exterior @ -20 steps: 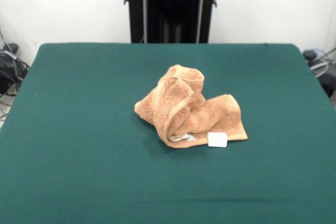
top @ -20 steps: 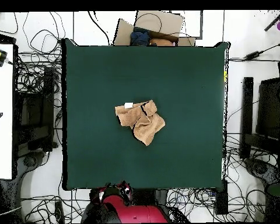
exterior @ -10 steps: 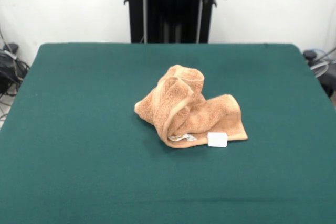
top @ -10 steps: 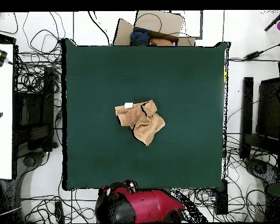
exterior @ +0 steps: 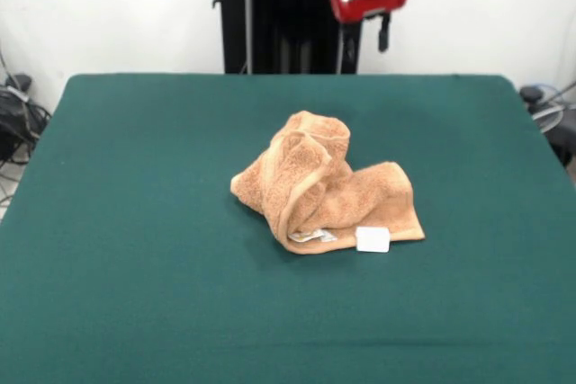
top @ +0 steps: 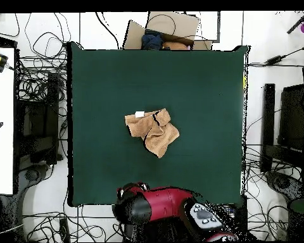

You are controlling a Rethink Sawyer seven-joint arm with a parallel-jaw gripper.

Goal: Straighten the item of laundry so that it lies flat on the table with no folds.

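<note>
The item of laundry [exterior: 326, 188] is a light orange-tan towel, crumpled in a heap near the middle of the table [exterior: 135, 222]. One part stands up in a rolled hump and a flatter flap lies to its right. A white tag [exterior: 373, 239] sticks out at its near edge. In the overhead view the towel [top: 153, 131] lies bunched at the centre of the green table [top: 205, 82], with its tag [top: 139, 114] at the upper left. My gripper [exterior: 382, 35] hangs below the red-banded arm end at the far table edge, well away from the towel. The red arm [top: 158, 204] reaches over the bottom edge.
The black pedestal [exterior: 292, 15] stands behind the far edge. In the overhead view a cardboard box [top: 170, 26] sits beyond the top edge, a white bench [top: 1, 126] stands to the left, and cables lie on the floor all round the table.
The arm has swung down and into view at the far table edge, and its red end has come over the table's edge. The towel has not moved.
</note>
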